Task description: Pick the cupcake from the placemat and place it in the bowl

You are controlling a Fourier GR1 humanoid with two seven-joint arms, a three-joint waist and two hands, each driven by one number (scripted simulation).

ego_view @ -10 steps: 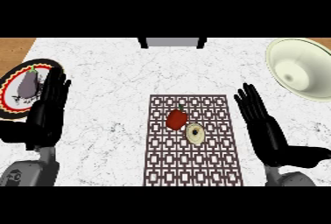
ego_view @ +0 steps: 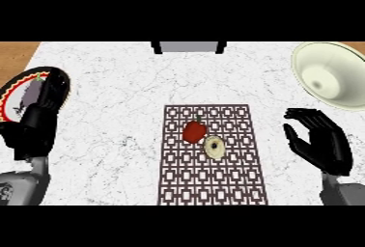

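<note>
A pale round cupcake [ego_view: 214, 147] lies on the brown patterned placemat [ego_view: 214, 183] in the middle of the counter, touching a red fruit [ego_view: 194, 131] on its upper left. The cream bowl [ego_view: 331, 75] stands at the far right back. My right hand [ego_view: 321, 144] hovers right of the placemat, below the bowl, fingers relaxed and slightly bent, holding nothing. My left hand [ego_view: 35, 126] rests open at the left edge, fingers pointing up.
A dark plate [ego_view: 21, 99] with a red and yellow rim holds a grey object at the far left, partly behind my left hand. A grey box with black ends [ego_view: 189, 47] sits at the counter's back edge. Wooden floor shows at the top left.
My right hand has shifted right, away from the placemat, and its fingers have bent slightly. The left hand has moved further over the plate, and the objects on the placemat stay as they were.
</note>
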